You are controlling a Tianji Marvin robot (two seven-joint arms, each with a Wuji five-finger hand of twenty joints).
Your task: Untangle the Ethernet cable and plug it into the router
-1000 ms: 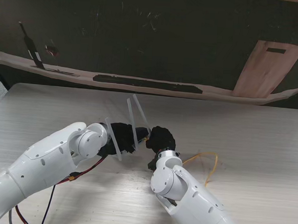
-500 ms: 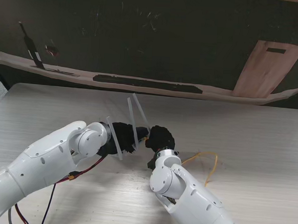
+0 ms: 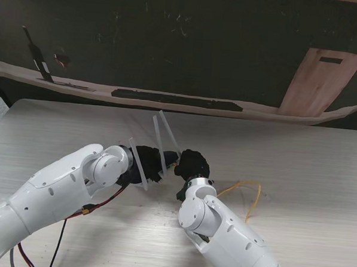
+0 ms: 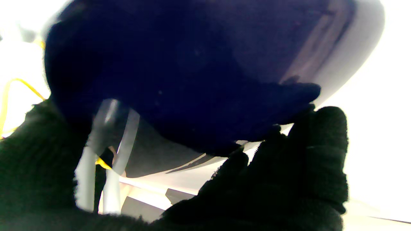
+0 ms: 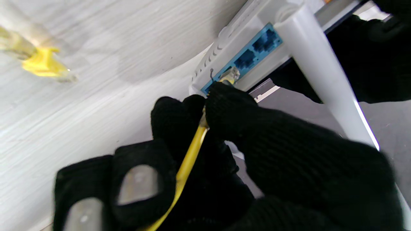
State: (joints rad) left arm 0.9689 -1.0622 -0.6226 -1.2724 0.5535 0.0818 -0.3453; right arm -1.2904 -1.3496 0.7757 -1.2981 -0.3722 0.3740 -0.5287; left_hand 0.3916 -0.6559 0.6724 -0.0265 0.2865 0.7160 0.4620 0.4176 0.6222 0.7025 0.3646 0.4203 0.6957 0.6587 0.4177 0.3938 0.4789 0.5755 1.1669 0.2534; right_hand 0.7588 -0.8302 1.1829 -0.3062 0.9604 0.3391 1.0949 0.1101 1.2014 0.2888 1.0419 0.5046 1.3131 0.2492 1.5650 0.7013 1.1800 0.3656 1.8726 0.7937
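Right hand [image 5: 224, 154] pinches yellow Ethernet cable [image 5: 188, 162] behind plug [image 5: 228, 76], plug at router [image 5: 237, 54] blue port. Left hand [image 3: 146, 162] grips router, tilted off table [image 3: 296, 175], mid-table.

I see a pale wood-grain table [image 3: 320, 171], evenly lit. Beyond its far edge, a dark upright surface. Far right, a light wooden board [image 3: 322, 81].

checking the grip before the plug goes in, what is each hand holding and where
The right hand pinches the yellow Ethernet cable just behind its plug. The left hand grips the router by its body.
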